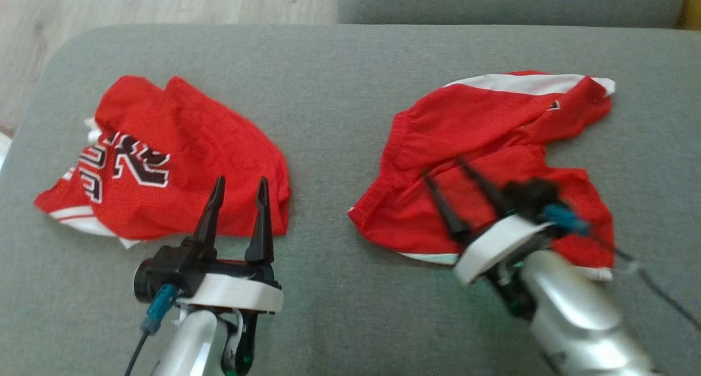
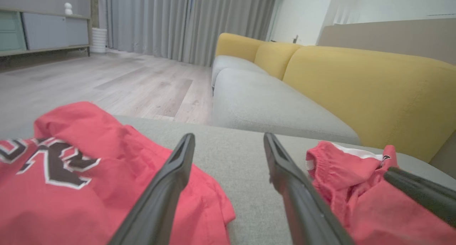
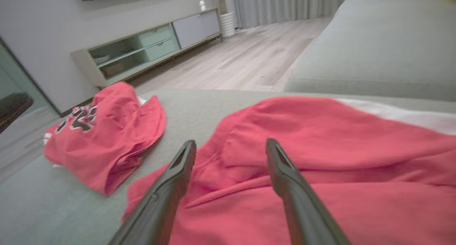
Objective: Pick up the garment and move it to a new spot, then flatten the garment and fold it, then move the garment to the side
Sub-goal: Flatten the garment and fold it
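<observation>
the red garment with the white band (image 1: pixel 493 129) lies crumpled on the right half of the grey seat (image 1: pixel 328 91). its long axis runs on a slant from near the middle of the near edge up toward the far right corner, where the white band shows. folds cross its middle, so by my judgement it is laid down but not yet flattened. the right end effector (image 1: pixel 442 167) is directly over its near left part, fingers apart and clamped on nothing. it points toward the far left corner, so it crosses the garment's long axis rather than lying along it. the head view is blurred there, so i cannot tell whether the fingertips touch the cloth, though the right wrist view suggests they sit just above it. the coming move turns on this relation: the cloth spreads away from that end effector mostly toward the right and far edges, so smoothing would likely call for a reach outward along the slant. the left end effector (image 1: pixel 241 180) is also spread and empty, well apart from this garment across bare seat. it sits at the near edge of a second, numbered red garment (image 1: pixel 191 157) lying toward the left edge. the right arm is plainly the nearer one.
</observation>
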{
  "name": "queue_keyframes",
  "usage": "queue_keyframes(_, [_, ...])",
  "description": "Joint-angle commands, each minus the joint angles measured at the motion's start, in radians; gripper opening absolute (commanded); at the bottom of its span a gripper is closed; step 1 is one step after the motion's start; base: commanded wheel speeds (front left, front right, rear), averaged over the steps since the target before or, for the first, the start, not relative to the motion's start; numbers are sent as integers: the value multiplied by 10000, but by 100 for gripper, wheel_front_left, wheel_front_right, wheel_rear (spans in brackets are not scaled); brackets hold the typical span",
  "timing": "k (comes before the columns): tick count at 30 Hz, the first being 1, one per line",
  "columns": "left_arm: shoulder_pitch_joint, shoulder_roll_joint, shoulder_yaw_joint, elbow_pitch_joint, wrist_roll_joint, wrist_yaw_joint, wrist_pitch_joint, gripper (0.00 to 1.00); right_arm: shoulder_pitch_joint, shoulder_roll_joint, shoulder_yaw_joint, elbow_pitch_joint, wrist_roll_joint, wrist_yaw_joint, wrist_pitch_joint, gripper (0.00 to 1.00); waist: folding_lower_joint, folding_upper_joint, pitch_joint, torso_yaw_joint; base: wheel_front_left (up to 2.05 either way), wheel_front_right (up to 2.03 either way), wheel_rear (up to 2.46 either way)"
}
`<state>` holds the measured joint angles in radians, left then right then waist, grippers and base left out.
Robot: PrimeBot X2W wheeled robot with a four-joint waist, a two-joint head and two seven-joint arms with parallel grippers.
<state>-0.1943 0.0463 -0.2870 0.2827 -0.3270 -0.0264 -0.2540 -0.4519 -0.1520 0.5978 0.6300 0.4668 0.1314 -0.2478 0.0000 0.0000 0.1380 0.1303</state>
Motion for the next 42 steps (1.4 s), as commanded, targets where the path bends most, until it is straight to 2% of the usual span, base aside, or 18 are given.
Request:
queue_keyframes(1, [-91,39,378,-352,113,24,-78,100,142,-71,-218,-467,-163,-7,-133,100,0,0,-107,-192,0,0,0])
queue_keyframes(4, [-30,39,488,-387,166,-3,-78,100,773,-436,-1348,-1073,-724,-7,-136,100,0,0,-212,-453,0,0,0])
queue_keyframes(8, [33,39,544,-457,224,-25,-78,100,1735,-535,-3225,-1986,-1426,-7,-137,100,0,0,-313,-736,0,0,0])
queue_keyframes(12, [96,39,572,-487,254,-55,-78,100,2685,-137,-4947,-2919,-2363,-7,-138,100,0,0,-413,-922,0,0,0])
queue_keyframes(16, [153,39,613,-462,278,-107,-78,100,3405,394,-5840,-3641,-3062,-7,-138,100,0,0,-500,-1066,0,0,0])
queue_keyframes(22, [228,39,627,-434,317,-163,-78,100,3963,754,-6036,-3957,-3402,-7,-138,100,0,0,-579,-1189,0,0,0])
queue_keyframes(29, [238,39,577,-431,340,-190,-78,100,4088,850,-6074,-3408,-3571,-7,-139,100,0,0,-565,-1206,0,0,0])
queue_keyframes(34, [215,39,458,-433,291,-190,-78,100,3929,869,-6321,-2000,-3922,-7,-107,100,0,0,-464,-1129,0,0,0])
queue_keyframes(42, [68,39,353,-407,238,-192,-78,100,3325,880,-6296,-713,-4088,-7,-63,100,0,0,-210,-986,0,0,0])
